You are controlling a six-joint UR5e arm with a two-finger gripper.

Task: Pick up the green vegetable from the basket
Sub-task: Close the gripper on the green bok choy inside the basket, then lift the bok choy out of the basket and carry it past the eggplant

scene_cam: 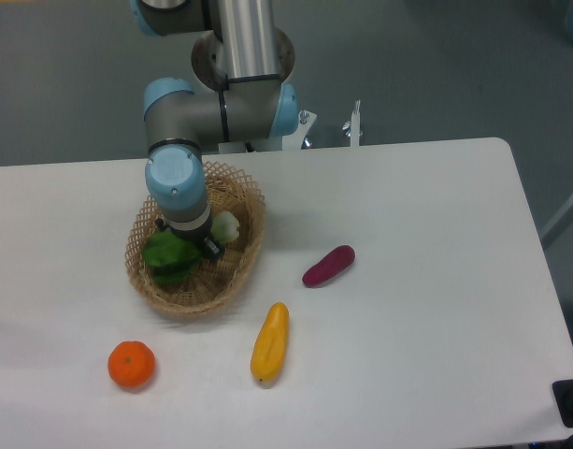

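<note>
The green vegetable lies in the tan woven basket (244, 257) on the left part of the table. Its dark green leaves (169, 257) point to the lower left and its pale stem base (227, 227) points to the upper right. My gripper (194, 241) reaches down into the basket right over the middle of the vegetable. The wrist and the gripper body hide the fingers, so I cannot tell whether they are open or shut, or whether they touch the vegetable.
A purple sweet potato (328, 266) lies right of the basket. A yellow-orange elongated fruit (270, 342) lies in front of it. An orange (132, 365) sits at the front left. The arm's base (244, 56) stands behind the basket at the table's far edge.
</note>
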